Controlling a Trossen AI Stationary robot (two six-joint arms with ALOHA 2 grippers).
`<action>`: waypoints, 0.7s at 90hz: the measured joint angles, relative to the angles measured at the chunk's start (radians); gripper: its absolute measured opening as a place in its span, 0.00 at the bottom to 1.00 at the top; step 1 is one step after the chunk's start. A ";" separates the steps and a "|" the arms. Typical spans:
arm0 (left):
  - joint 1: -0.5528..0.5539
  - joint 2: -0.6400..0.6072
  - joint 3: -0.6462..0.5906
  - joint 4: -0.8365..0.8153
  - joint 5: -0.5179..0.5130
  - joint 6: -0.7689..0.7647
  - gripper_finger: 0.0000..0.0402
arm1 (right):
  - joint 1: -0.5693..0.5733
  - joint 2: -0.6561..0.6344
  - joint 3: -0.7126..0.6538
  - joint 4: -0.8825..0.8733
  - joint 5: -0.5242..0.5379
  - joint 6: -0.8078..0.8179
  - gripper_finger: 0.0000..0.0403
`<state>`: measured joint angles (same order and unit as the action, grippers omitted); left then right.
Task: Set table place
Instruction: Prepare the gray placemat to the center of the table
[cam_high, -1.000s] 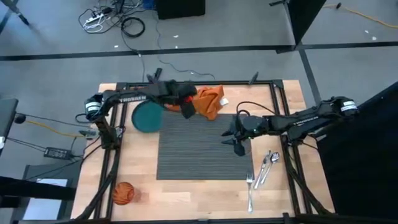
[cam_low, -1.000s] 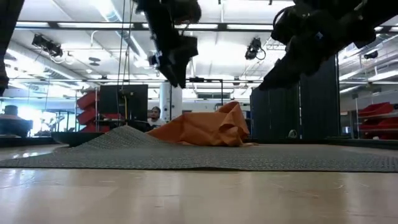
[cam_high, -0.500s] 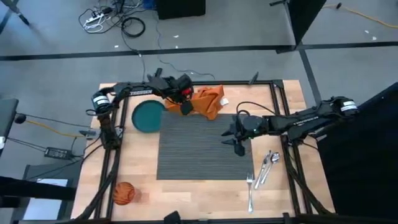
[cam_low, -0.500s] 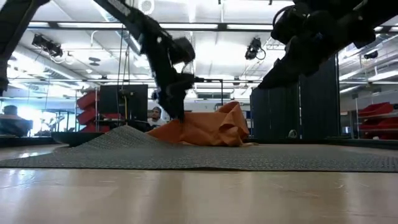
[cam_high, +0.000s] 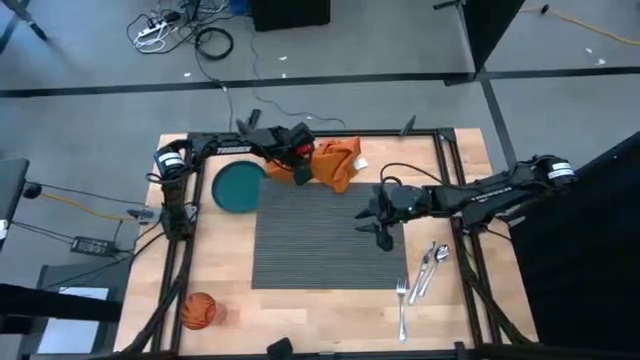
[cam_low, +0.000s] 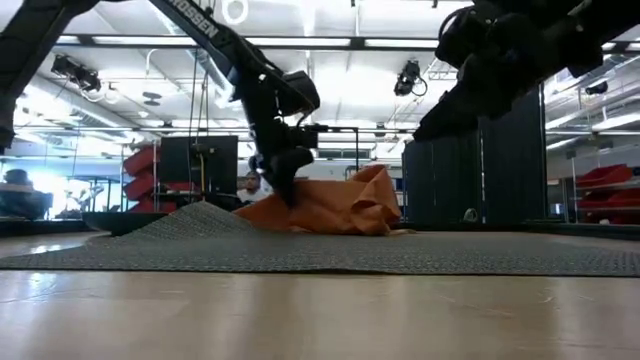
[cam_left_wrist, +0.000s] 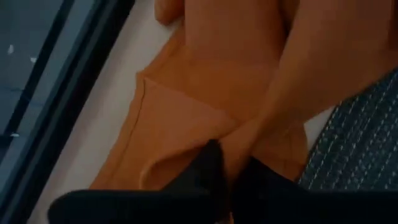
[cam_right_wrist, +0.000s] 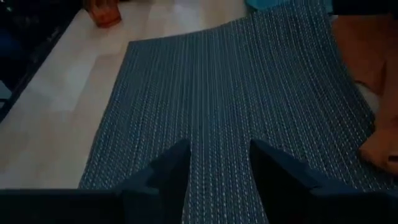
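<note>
Our left gripper (cam_high: 300, 172) is pinched on the orange napkin (cam_high: 335, 163) fold; lift straight, clear the placemat (cam_high: 320, 235). Right gripper (cam_right_wrist: 219, 163) hovers open, empty.

Grey floor (cam_high: 400, 50) beyond the bench — white power strip (cam_high: 150, 32) and coiled black cable (cam_high: 214, 42) lie well behind the left end effector. Black power brick (cam_high: 92, 245) on floor, far out to that end effector's outer side. Low view — red bins (cam_low: 140, 172), ceiling light strips (cam_low: 400, 43), a person (cam_low: 248, 187) in the background.

napkin (cam_high: 335, 164): soft creased cloth | placemat (cam_high: 320, 240): ribbed woven, matt | table (cam_high: 300, 305): pale wood
</note>
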<state>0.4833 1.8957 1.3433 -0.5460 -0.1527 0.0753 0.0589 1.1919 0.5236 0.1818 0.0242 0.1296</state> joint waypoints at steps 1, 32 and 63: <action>-0.001 0.000 0.000 0.002 -0.004 0.000 0.00 | 0.000 0.000 0.000 0.000 0.000 0.000 0.36; 0.009 -0.001 0.030 -0.119 0.008 -0.037 0.21 | 0.000 0.000 0.000 -0.003 0.000 -0.002 0.36; -0.097 -0.193 0.158 -0.301 0.038 -0.039 0.49 | 0.000 -0.017 0.000 -0.046 -0.044 0.033 0.36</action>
<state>0.3865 1.7024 1.5016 -0.8467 -0.1149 0.0359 0.0586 1.1745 0.5236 0.1363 -0.0193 0.1626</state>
